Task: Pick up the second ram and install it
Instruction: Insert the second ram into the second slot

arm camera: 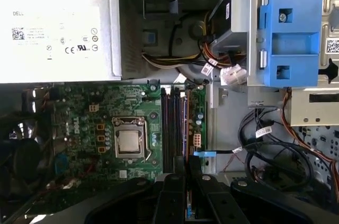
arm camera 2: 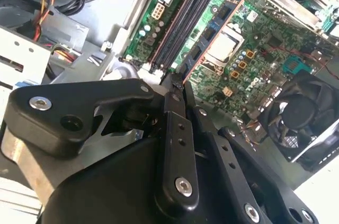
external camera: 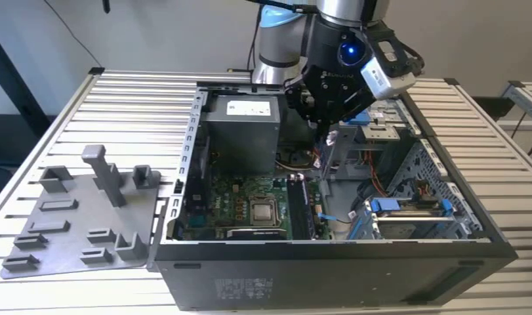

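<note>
My gripper (external camera: 323,126) hangs inside the open computer case (external camera: 336,262), above the far end of the memory slots (external camera: 298,203). In both wrist views its fingers (arm camera 2: 175,123) stand close together, shut on the second ram (arm camera 2: 212,28). The ram is a thin dark board with a gold lower edge, held on edge. It runs out from the gripper's tip (arm camera: 185,173) along the line of the dark slots (arm camera: 172,128), and the second ram (arm camera: 186,123) sits just beside them in the first wrist view. How high it hangs above the slots (arm camera 2: 177,23) I cannot tell.
The grey holder tray (external camera: 82,216) with upright posts lies on the slatted table at the exterior view's left. Inside the case are the grey power supply (arm camera: 58,33), the processor socket (arm camera: 130,142), a fan (arm camera 2: 302,113), a blue drive bracket (arm camera: 288,28) and loose cables (arm camera: 270,150).
</note>
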`<action>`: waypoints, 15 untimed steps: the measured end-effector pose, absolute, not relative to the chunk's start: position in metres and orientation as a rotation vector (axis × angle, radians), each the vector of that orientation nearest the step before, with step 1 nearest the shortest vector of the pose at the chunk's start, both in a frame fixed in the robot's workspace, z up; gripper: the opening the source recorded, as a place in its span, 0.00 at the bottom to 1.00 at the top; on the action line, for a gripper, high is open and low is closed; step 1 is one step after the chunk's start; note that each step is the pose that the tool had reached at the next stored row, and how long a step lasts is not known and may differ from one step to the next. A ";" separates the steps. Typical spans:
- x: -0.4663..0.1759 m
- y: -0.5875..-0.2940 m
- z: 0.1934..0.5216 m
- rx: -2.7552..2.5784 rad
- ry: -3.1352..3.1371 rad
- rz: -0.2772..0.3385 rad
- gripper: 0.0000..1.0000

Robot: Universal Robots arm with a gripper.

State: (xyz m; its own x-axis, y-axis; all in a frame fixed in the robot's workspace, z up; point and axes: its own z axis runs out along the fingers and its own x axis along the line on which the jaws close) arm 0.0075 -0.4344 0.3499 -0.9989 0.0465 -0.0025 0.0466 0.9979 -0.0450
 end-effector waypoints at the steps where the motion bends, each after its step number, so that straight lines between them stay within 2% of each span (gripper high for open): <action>1: 0.007 -0.435 0.348 0.071 3.139 -0.071 0.14; 15: 0.000 -0.435 0.323 0.067 3.141 -0.071 0.14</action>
